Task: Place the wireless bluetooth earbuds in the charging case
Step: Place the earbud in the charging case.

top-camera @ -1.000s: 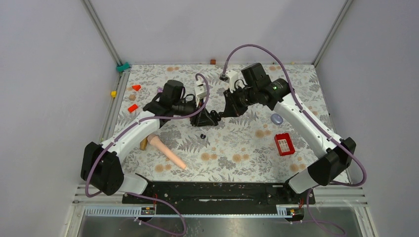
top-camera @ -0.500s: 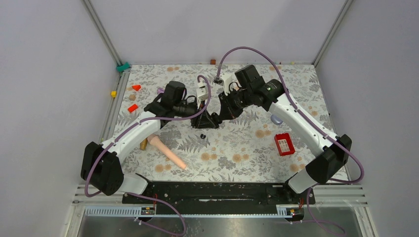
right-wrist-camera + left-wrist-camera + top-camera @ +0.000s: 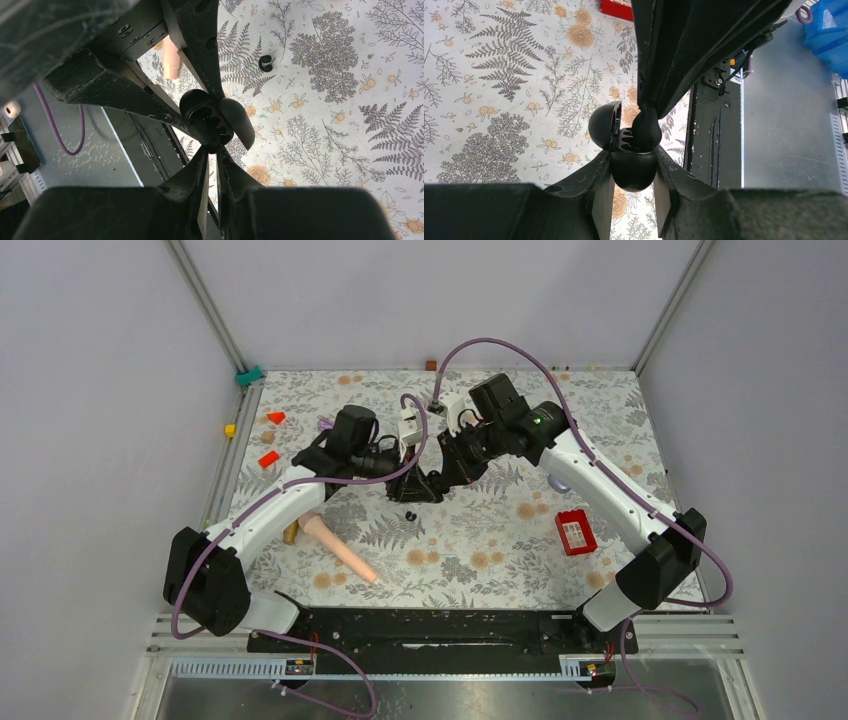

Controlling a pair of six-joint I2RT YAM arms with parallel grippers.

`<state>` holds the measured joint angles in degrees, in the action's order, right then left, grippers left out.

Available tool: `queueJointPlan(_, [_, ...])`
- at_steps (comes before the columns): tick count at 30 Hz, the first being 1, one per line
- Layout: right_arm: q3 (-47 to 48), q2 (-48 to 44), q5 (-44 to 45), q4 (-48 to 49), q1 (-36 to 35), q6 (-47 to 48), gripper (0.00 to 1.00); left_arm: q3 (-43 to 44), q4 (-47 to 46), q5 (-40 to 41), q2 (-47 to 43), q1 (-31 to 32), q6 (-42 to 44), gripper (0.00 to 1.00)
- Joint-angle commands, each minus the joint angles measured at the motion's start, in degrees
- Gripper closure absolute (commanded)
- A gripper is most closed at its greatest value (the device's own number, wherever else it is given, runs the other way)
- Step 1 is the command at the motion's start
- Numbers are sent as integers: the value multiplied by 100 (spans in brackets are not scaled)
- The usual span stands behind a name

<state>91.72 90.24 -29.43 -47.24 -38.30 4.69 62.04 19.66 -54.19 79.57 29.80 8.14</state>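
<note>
Over the floral table, the left gripper clamped the open black charging case. The right gripper, jaws narrow, pinched a black earbud at the case's sockets. A loose earbud lay on the table nearby.

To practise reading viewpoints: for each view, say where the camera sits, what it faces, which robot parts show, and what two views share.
Top external: above and behind, looking down on the table; left arm and right arm show.
Left wrist: looks along the left gripper, shut on the open charging case; the right gripper holds a black earbud at it.
Right wrist: looks along its own fingers toward that case.
Shared: both wrist views show the case.
</note>
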Motion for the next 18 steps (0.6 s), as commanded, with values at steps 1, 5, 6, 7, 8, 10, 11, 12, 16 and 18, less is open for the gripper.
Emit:
queueJointPlan(1, [162, 20, 7, 69, -78, 21, 96, 266, -156, -245, -161, 34, 94, 99])
queueJointPlan(5, [153, 36, 4, 72, -96, 25, 96, 282, -140, -261, -155, 29, 100, 99])
queueJointPlan(6, [145, 45, 11, 71, -106, 31, 96, 288, -136, -266, -153, 27, 100, 99])
queueJointPlan(7, [149, 45, 28, 64, -106, 36, 96, 294, -123, -262, -156, 32, 108, 99])
queueJointPlan(8, [147, 53, 44, 52, -101, 47, 96, 299, -115, -269, -160, 30, 110, 99])
queueJointPlan(10, [144, 49, 46, 45, -105, 67, 96, 310, -95, -275, -166, 34, 126, 99])
queueJointPlan(11, [143, 67, 37, 42, -101, 79, 96, 319, -89, -290, -162, 38, 127, 99])
queueJointPlan(12, [151, 77, 18, 27, -109, 83, 96, 318, -86, -305, -160, 47, 126, 99])
queueJointPlan(16, [153, 130, -57, 15, -137, 82, 96, 342, -53, -340, -160, 51, 132, 99])
queueJointPlan(18, [173, 143, -83, 9, -153, 93, 96, 354, -27, -346, -169, 50, 151, 99])
